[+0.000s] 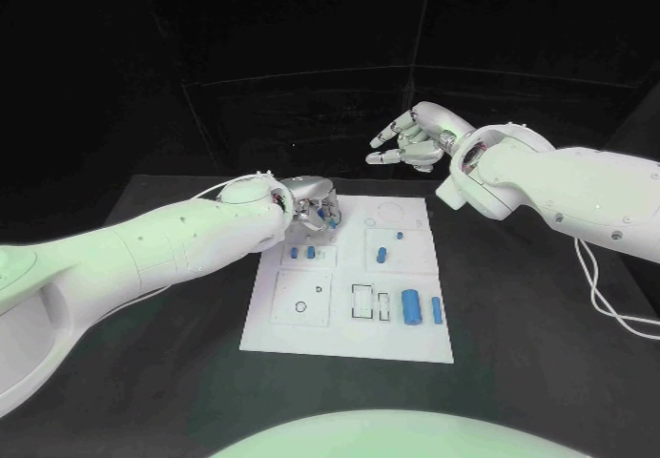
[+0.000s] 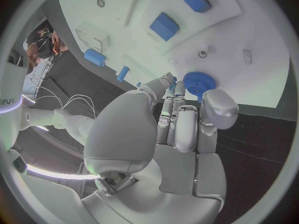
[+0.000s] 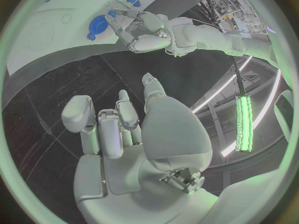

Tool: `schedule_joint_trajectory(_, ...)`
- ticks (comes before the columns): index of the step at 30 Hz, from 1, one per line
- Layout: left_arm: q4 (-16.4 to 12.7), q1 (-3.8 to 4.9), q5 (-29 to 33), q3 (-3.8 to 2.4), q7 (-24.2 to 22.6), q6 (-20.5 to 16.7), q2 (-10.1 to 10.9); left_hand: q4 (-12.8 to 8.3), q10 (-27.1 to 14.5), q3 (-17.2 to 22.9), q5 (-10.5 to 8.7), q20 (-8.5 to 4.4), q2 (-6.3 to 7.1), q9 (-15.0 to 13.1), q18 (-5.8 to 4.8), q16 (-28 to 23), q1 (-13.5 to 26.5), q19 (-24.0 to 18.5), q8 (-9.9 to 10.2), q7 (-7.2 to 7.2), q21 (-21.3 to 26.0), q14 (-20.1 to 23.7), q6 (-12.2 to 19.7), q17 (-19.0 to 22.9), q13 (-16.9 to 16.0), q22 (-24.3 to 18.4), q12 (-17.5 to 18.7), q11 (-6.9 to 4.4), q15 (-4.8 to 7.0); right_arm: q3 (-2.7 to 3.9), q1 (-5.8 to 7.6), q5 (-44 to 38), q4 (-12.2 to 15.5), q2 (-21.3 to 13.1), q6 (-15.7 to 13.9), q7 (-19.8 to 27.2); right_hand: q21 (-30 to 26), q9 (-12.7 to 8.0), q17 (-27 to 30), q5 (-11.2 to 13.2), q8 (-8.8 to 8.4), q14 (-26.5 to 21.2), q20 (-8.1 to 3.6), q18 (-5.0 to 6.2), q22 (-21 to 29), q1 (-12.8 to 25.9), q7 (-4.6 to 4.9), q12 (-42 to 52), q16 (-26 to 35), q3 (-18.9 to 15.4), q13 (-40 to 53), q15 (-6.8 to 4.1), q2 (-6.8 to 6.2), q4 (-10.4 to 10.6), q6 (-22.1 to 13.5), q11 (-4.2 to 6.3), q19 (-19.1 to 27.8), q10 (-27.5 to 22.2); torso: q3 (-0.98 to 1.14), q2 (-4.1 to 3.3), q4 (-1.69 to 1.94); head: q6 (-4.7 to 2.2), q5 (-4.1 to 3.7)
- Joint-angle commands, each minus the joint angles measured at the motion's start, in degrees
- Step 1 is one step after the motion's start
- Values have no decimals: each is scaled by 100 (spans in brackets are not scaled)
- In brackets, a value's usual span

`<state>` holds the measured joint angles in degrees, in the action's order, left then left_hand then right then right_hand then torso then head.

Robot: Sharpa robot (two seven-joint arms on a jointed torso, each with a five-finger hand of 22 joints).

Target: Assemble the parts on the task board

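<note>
Reaching: the left hand (image 1: pixel 311 198) is hovering over the far left corner of the task board (image 1: pixel 282 334), fingers curled in close together just beside a blue toothed wheel (image 2: pixel 198 82); whether the fingertips are touching the wheel I cannot tell.
Right hand: the right hand (image 1: pixel 410 138) is hanging in the air beyond the far edge of the board, well above the black bench (image 1: pixel 536 382), fingers loosely bent and apart, holding nothing.
Board: the white plate is lying in the middle of the bench, long side running away from the robot.
Parts near the left hand: two small blue pieces (image 1: pixel 301 253) are standing side by side in a square recess just nearer than the hand.
Parts on the right half: a blue block (image 1: pixel 381 255) is sitting in the middle row, and a long blue cylinder (image 1: pixel 411 307) and a thinner blue pin (image 1: pixel 438 309) are lying side by side by the near right corner.
</note>
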<state>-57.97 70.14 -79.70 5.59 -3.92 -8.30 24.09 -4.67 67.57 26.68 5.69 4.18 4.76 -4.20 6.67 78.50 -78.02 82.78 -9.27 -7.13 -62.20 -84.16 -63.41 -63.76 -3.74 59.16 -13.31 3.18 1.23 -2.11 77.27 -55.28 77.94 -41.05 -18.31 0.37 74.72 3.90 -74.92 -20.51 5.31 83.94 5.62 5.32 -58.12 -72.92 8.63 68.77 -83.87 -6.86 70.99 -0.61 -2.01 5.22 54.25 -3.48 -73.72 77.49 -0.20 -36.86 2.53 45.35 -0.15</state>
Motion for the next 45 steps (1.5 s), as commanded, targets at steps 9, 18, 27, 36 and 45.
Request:
schedule_joint_trajectory(9, -417, 20, 497, -170, -66, -104, 397, -59, 83, 122, -17, -19, 49, -3, -46, -4, 86, 24, 51, -8, -62, -140, -57, 37, -10, 43, 109, 9, 36, 4, 11, -13, -12, -13, 24, 31, -27, 0, -331, -23, 38, 347, -32, 99, 7, 6, -14, 23, 35, -22, -6, -24, 63, 2, 37, 2, -22, 43, -4, 0, 6, -34, 39)
schedule_joint_trajectory(18, -560, 27, 542, -195, 28, 208, 743, -74, 115, 137, -38, -16, 92, -2, -51, -9, 140, 22, 69, -3, -85, -135, -72, 66, -12, 75, 153, 9, 34, 4, 10, -13, -16, -35, 24, 25, -25, 0, -344, -34, 42, 350, -32, 98, 0, -9, -15, 36, 30, -39, -1, -25, 80, 11, 39, 3, -27, 48, -4, -10, 1, -26, 46)
schedule_joint_trajectory(27, -430, -7, 463, -163, 61, 352, 743, -82, 122, 144, -46, -16, 102, -2, -50, -7, 148, 18, 76, -1, -84, -135, -75, 65, -12, 75, 169, 8, 35, 3, 9, -13, -19, -33, 24, 29, -25, 0, -344, -34, 42, 350, -32, 98, 0, -9, -15, 36, 30, -39, -1, -25, 80, 11, 39, 3, -27, 48, -5, -13, -20, -17, 67)
schedule_joint_trajectory(36, -270, -53, 401, -86, 131, 486, 676, -89, 128, 146, -63, -15, 118, -1, -49, -6, 165, 14, 86, -3, -84, -134, -75, 71, -13, 78, 189, 10, 34, 3, 8, -13, -16, -34, 23, 30, -25, 0, -344, -34, 42, 350, -32, 98, 0, -9, -15, 36, 30, -39, -1, -25, 80, 11, 39, 3, -27, 48, 1, -13, -15, 7, 64)
schedule_joint_trajectory(45, -234, -66, 358, -52, 173, 650, 659, -91, 131, 147, -67, -15, 119, 0, -49, -8, 169, 12, 88, -4, -82, -132, -76, 78, -13, 77, 193, 10, 34, 3, 8, -13, -10, -39, 22, 27, -25, 0, -344, -34, 42, 350, -32, 98, 0, -9, -15, 36, 30, -39, -1, -25, 80, 11, 39, 3, -27, 48, 1, -12, -12, 22, 65)
